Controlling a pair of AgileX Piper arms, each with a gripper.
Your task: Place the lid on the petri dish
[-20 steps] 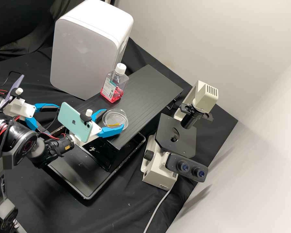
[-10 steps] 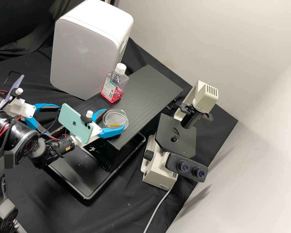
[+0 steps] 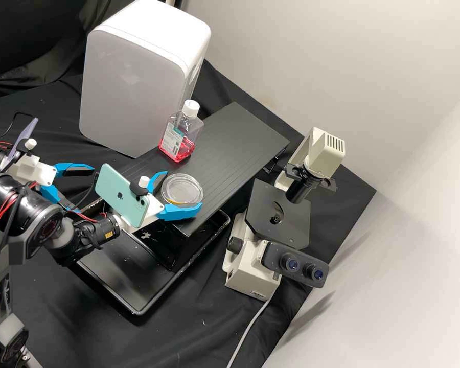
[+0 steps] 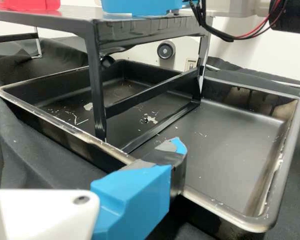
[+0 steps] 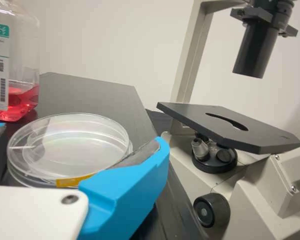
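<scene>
Jaws, right gripper (image 3: 182,192): open, one blue finger on either side of the petri dish (image 3: 184,185). Whether they touch its wall cannot be told.
Jaws, left gripper (image 3: 82,188): open, holding nothing. It sits just beside the rim of the black tray (image 4: 285,125), well apart from the dish.
Petri dish: clear and round, on the front part of the black raised platform (image 3: 240,138), near its edge.
Lid (image 5: 67,136): clear, lying on the dish, apparently level.
Yellow strip (image 5: 72,181): on the dish's near side, partly behind a finger.
Change over the last second: the right gripper's nearer finger has moved out toward the platform's front edge, widening the gap. The yellow strip, earlier plain near the dish's near rim, is now partly hidden by the finger. Dish position and left gripper are unchanged.
Other: bottle of red liquid (image 3: 180,134) farther back on the platform. Microscope (image 3: 286,230) beside the platform. White box (image 3: 138,71) behind it.
</scene>
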